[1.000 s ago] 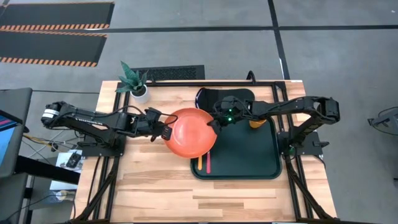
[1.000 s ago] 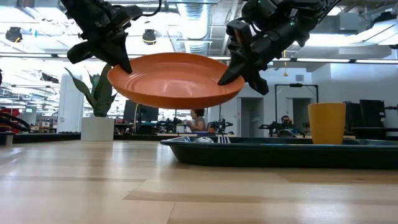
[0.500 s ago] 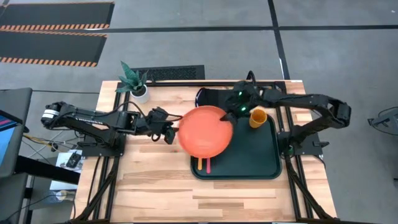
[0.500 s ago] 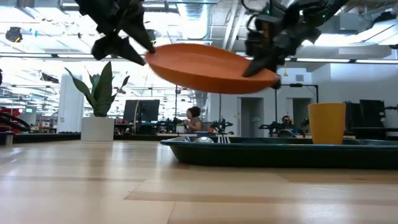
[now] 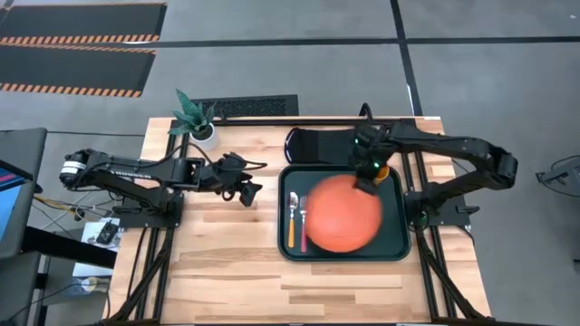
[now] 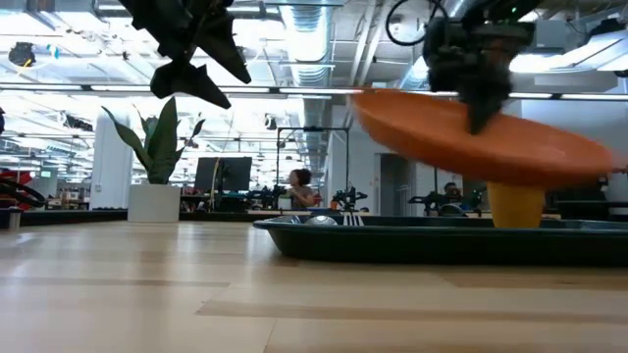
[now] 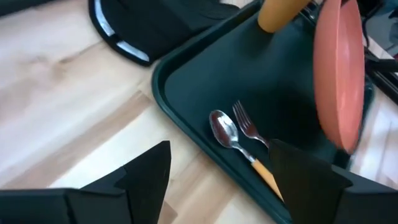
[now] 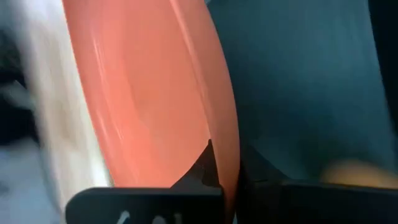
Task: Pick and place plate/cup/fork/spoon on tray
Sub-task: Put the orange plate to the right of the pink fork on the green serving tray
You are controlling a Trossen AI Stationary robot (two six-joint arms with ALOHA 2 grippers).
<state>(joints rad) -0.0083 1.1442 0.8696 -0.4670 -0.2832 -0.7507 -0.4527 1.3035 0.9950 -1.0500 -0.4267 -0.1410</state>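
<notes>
The orange-red plate (image 5: 343, 214) hangs tilted above the dark tray (image 5: 283, 246), with my right gripper (image 5: 367, 182) shut on its far rim. The spoon (image 7: 224, 128) and the fork (image 7: 249, 128) lie side by side on the tray's left part. Behind the plate (image 6: 491, 137), the orange cup (image 6: 517, 203) stands at the tray's far right, partly hidden. My left gripper (image 5: 249, 192) is open in the air over the bare table left of the tray, and nothing is between its fingers (image 7: 155, 163). My right gripper pinches the plate's rim (image 8: 227, 163) between its two fingers (image 8: 199, 169), at the plate's far edge. The fingers come from above, pointing down. The plate is lifted clear of the tray and slopes down to the right in the low view.
A dark oven mitt (image 5: 317, 142) lies just beyond the tray's far edge. A white pot with a green plant (image 5: 203, 133) stands at the table's far left corner. Bare wood (image 5: 227, 263) spreads to the left of and in front of the tray.
My left gripper has opened and let go of the plate's left rim, staying left of the tray. My right gripper has carried the plate toward the table's right edge until it hangs over the tray. The plate has tipped from about level to a slant.
</notes>
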